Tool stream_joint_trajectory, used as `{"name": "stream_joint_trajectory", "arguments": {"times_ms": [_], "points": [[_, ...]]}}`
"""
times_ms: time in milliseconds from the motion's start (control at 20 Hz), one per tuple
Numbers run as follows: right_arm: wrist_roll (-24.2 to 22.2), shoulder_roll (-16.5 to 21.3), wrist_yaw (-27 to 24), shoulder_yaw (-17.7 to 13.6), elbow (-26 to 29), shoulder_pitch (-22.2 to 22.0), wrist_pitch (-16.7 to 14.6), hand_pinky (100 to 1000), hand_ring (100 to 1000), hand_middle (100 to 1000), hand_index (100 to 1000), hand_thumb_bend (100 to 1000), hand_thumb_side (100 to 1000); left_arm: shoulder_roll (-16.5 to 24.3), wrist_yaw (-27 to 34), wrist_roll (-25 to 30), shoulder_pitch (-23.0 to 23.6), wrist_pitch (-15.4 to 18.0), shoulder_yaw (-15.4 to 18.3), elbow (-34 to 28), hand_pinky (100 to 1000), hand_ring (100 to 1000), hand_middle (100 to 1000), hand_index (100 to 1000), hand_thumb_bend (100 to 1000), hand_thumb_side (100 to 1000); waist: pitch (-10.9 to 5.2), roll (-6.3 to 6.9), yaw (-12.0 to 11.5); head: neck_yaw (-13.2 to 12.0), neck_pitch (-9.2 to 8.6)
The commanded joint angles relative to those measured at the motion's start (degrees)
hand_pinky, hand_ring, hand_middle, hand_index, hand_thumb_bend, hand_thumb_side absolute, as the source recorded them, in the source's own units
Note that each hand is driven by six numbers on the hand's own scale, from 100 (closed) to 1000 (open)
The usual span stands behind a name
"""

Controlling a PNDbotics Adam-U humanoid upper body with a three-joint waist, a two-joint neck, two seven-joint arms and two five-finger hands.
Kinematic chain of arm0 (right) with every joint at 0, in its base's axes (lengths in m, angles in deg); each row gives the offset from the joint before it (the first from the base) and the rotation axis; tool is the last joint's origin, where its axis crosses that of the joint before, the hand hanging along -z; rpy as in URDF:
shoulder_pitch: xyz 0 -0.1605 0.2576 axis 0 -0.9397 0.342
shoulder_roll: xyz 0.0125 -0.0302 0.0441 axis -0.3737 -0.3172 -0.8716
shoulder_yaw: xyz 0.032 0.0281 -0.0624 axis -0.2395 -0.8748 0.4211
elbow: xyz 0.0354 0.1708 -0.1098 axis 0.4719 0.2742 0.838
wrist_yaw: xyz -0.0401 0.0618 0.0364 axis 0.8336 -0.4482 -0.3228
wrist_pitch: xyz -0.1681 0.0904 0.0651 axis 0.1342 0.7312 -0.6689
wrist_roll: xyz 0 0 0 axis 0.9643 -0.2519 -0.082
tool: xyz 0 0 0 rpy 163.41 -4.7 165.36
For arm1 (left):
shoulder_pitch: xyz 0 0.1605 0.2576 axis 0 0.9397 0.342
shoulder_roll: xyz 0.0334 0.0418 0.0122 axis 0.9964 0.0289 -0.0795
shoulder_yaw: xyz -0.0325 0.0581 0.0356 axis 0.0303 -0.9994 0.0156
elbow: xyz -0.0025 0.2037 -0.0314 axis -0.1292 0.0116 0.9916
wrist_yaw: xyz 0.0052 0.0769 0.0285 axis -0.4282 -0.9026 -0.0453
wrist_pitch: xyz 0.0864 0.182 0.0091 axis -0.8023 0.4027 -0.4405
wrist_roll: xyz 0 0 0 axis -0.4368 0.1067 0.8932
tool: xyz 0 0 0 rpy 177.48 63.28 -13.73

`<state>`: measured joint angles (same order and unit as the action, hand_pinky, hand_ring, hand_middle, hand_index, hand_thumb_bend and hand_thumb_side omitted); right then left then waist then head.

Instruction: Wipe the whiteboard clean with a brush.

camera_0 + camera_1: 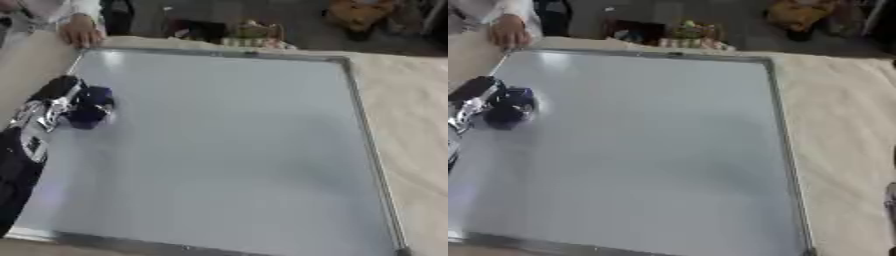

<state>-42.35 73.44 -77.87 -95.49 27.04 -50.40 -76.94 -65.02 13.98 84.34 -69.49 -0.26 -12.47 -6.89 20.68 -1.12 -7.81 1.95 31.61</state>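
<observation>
**Brush at the board's left edge, in our left hand**

While the large, silver-framed white whiteboard [227,150] lies flat on the cream-covered table [411,115], we have the small dark blue brush [90,107] down on its left side, near the far corner. We judge the brush to be light and fairly soft, so it should slide easily over the smooth, slippery board; the best hold looks to be across its top. Our black-and-silver left hand [54,104] covers the brush from the left with its fingers curled round it. A person's hand [80,33] rests at the board's far left corner. The board's surface shows no marks that we can make out. Our right hand barely shows at the right eye view's lower right edge; we cannot tell its fingers' state.
</observation>
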Motion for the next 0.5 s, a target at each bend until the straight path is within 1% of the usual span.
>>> {"name": "stream_joint_trajectory", "arguments": {"times_ms": [50,500], "points": [[0.2,1.2,0.1,-0.2,0.8,0.4,-0.2,922,941,683,880,225,965,1.8,-0.9,-0.3,1.4,-0.5,0.2,3.0,466,434,222,184,141,453,-0.52,-0.39,-0.2,0.2,-0.65],[0.2,1.1,0.0,-0.1,0.8,0.5,-0.2,922,941,683,879,224,965,1.4,-0.1,-0.3,1.1,-0.4,0.2,2.7,462,429,216,182,128,462,-0.5,-0.39,-0.1,0.1,-0.83]]}}
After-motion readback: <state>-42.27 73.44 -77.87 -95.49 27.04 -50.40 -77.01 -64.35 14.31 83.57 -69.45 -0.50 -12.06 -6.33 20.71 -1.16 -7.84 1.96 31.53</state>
